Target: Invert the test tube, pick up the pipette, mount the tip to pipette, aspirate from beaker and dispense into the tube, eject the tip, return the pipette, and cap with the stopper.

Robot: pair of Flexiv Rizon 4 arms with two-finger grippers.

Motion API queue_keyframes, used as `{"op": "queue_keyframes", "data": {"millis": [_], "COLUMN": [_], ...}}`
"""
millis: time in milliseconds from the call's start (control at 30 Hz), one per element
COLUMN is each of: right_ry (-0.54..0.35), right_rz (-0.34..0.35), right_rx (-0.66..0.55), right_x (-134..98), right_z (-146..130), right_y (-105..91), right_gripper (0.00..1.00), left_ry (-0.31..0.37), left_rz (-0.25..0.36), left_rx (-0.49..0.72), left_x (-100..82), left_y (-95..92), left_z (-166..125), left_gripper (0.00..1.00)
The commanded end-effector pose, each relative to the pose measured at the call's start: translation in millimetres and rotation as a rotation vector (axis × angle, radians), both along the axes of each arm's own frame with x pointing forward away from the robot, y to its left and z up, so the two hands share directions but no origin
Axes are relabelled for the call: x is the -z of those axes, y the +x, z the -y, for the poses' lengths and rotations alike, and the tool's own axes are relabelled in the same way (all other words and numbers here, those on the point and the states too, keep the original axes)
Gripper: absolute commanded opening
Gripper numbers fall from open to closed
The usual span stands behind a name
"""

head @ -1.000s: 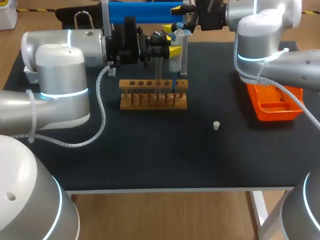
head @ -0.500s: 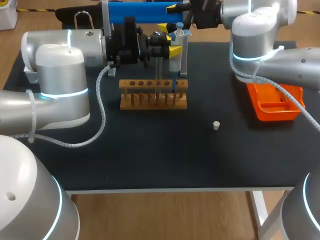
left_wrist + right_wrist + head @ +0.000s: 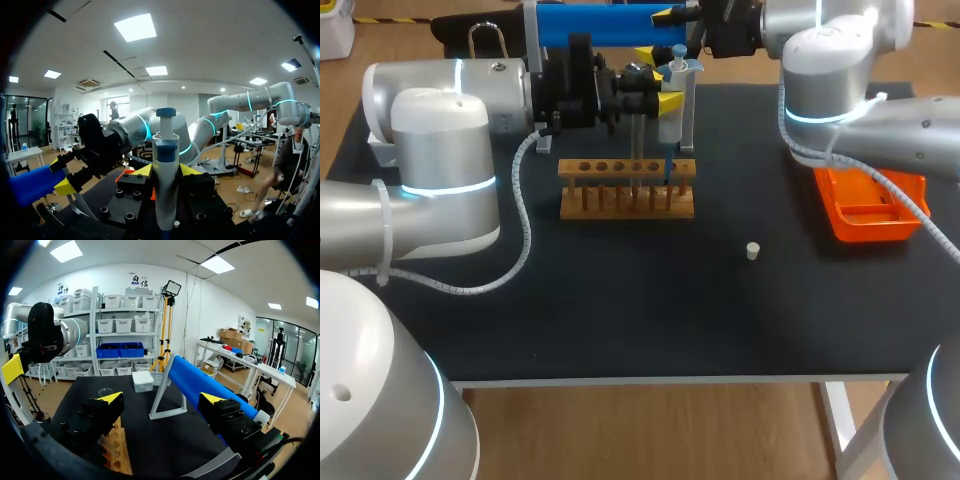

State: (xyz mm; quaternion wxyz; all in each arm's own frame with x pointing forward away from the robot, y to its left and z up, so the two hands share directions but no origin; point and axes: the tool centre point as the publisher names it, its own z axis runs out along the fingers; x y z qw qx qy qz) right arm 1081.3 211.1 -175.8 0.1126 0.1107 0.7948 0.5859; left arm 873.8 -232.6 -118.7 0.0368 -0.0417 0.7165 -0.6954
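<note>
Holding the pipette [image 3: 165, 150] upright over the wooden rack [image 3: 626, 188] at the frame's upper middle, with the left gripper [image 3: 165, 171] clamped on it and the right gripper [image 3: 162, 399] spread apart beside the blue bar [image 3: 600, 25].

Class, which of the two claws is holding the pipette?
The left claw, shut on the pipette; the right claw is open and empty.

left fingers [image 3: 145, 171] closed, right fingers [image 3: 112, 398] spread

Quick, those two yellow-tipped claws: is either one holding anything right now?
Left gripper: shut on the upright white pipette with blue plunger.
Right gripper: open, holding nothing.
</note>
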Motion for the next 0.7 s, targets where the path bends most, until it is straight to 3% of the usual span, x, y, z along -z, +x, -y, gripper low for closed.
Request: {"op": "queue_keyframes", "data": {"millis": [33,367,700], "right_ry": [0.0,0.0,0.0], "right_rz": [0.0,0.0,0.0], "right_rx": [0.001,0.001,0.001], "right_x": [-0.1,-0.1,-0.1], "right_z": [0.5,0.5,0.5], "right_y": [-0.3,-0.3,-0.3], "right_gripper": [1.0,1.0,1.0], "left_ry": [0.001,0.001,0.039], "left_rz": [-0.001,-0.001,-0.007], "left_rx": [-0.001,-0.001,-0.187], "left_x": [-0.9,-0.9,-1.3], "left_y": [-0.4,-0.4,18.2], "left_z": [-0.2,-0.2,-70.9], "left_gripper": [0.0,0.0,0.0]}}
